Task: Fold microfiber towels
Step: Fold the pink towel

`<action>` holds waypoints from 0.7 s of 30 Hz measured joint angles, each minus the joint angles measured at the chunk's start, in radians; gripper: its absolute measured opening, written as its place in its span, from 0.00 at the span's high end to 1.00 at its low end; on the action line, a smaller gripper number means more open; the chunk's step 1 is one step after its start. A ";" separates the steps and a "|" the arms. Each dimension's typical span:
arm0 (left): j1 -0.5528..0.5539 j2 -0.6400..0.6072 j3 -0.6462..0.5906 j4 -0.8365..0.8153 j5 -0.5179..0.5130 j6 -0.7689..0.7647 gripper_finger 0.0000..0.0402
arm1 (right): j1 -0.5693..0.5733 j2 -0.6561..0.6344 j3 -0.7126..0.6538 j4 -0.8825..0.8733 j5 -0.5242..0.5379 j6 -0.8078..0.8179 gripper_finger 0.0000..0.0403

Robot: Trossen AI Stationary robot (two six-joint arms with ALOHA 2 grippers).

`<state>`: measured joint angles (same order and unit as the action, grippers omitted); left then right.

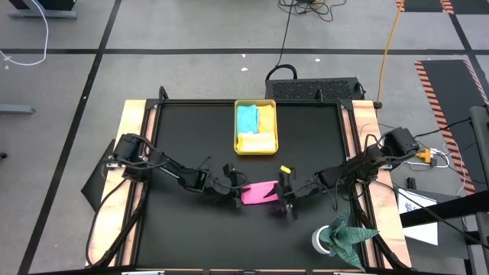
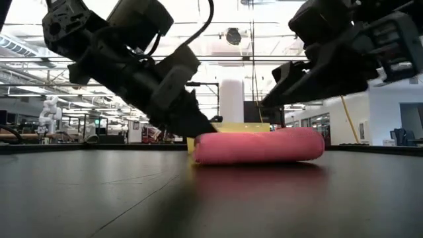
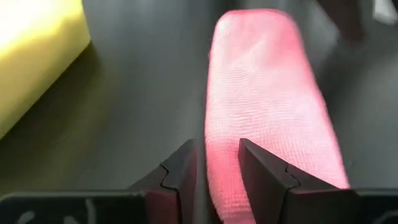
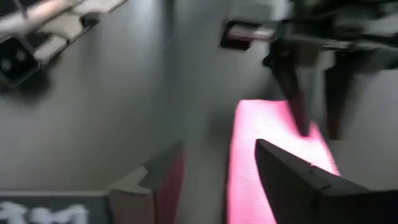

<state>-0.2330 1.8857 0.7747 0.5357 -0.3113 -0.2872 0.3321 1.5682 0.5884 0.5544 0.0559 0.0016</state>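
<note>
pink towel's (image 3: 267, 112) near end cut off, right pincer (image 4: 217, 180) blurred — edge-cropped

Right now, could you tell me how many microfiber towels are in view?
3 clearly: a pink towel on the table between both arms, and a light blue towel and a yellow towel in the yellow tray. Others may be hidden.

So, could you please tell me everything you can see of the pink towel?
The pink towel is a soft, finely woven microfiber cloth, folded into a plump oblong bundle with rounded ends. It lies flat on the black table, in front of the yellow tray and apart from it. The left gripper pinches one end of it between its fingers. The right gripper is at the other end, open and raised above it.
</note>
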 joint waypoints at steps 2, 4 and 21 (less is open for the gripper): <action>0.005 0.016 0.004 0.020 0.012 -0.014 0.70 | 0.013 0.024 0.021 -0.031 0.000 -0.035 0.49; 0.002 0.019 0.001 0.008 0.023 -0.013 0.70 | 0.024 0.068 0.061 -0.049 0.018 -0.079 0.44; 0.001 0.023 0.001 -0.005 0.026 -0.023 0.70 | 0.108 0.239 0.245 -0.306 0.447 -0.380 0.42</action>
<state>-0.2321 1.9087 0.7761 0.5308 -0.2852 -0.3099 0.4404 1.8076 0.8330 0.2481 0.5026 -0.3784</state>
